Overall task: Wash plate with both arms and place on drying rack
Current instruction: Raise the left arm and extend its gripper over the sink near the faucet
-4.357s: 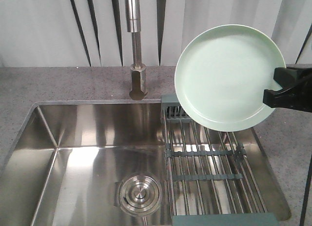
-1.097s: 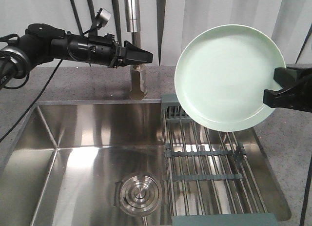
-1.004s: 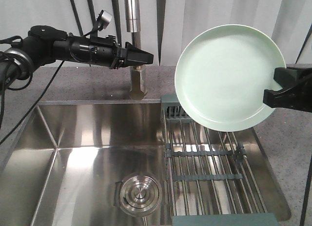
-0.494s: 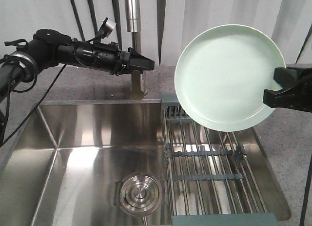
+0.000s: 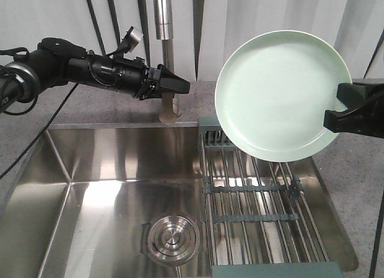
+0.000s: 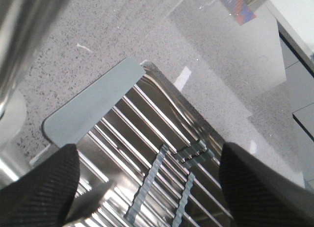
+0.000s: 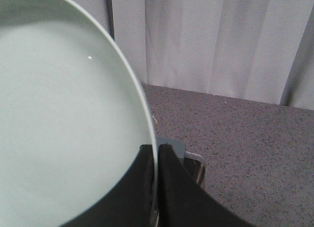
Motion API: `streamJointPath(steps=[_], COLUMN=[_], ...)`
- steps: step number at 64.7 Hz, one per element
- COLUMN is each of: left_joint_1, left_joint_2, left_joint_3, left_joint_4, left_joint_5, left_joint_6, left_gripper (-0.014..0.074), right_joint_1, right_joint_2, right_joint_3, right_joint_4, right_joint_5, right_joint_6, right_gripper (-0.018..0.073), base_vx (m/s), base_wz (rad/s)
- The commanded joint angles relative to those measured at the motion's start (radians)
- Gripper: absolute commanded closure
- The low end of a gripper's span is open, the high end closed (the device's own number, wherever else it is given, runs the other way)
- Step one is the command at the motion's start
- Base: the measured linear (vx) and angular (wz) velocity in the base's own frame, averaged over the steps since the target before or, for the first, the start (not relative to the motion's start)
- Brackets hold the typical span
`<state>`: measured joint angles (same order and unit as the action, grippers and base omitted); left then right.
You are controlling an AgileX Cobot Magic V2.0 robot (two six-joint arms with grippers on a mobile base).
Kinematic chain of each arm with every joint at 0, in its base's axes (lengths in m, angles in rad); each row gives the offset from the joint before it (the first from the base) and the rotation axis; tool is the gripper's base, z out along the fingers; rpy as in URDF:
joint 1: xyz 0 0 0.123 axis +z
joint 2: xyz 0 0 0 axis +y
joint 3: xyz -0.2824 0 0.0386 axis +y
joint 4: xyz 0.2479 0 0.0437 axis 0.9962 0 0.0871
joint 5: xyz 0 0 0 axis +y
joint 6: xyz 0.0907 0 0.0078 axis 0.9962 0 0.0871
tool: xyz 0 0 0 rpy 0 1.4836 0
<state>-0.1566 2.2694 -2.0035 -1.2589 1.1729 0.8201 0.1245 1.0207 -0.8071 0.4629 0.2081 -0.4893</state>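
The pale mint-green plate (image 5: 276, 95) is held upright on edge above the far end of the drying rack (image 5: 258, 206). My right gripper (image 5: 342, 113) is shut on its right rim. In the right wrist view the two black jaws (image 7: 157, 151) pinch the thin edge of the plate (image 7: 64, 129), with the rack's grey-blue end piece (image 7: 175, 145) just behind. My left gripper (image 5: 180, 84) reaches in from the left, level with the faucet base and apart from the plate. It is open, its fingers spread wide over the rack's rods (image 6: 147, 124), with nothing between them (image 6: 147, 148).
A steel faucet (image 5: 165, 50) rises at the back, right behind the left gripper's tip. The steel sink basin (image 5: 102, 182) has a round drain (image 5: 173, 238) near the front. Speckled grey countertop (image 5: 90, 107) surrounds the sink, and a pale curtain hangs behind.
The left arm has come into view from the left, and its tip has dipped slightly toward the faucet base. The plate and right gripper have not moved.
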Motion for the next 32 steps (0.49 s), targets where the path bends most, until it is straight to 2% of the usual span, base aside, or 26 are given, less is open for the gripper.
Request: streamJointPath(steps=[1, 29, 32], left_joint_1=[-0.007, -0.007, -0.006], left_joint_2=[-0.117, -0.237, -0.268], left_joint_3=[0.025, 0.222, 0.247], left_joint_4=[-0.073, -0.072, -0.039], left_joint_5=[0.079, 0.079, 0.079], left_joint_6=[0.025, 0.095, 0.109], left_gripper=[0.0044, 0.0044, 0.0044], right_joint_1=[-0.003, -0.003, -0.003], right_joint_2=[-0.017, -0.017, -0.017], right_joint_3=[-0.028, -0.028, -0.028], right_joint_4=[0.009, 0.009, 0.009], right_joint_5=[-0.074, -0.074, -0.074], right_joint_6=[-0.008, -0.008, -0.008], right_gripper=[0.0564, 0.0564, 0.0564], base_vx=[0.0, 0.0, 0.0], base_wz=[0.0, 0.0, 0.0])
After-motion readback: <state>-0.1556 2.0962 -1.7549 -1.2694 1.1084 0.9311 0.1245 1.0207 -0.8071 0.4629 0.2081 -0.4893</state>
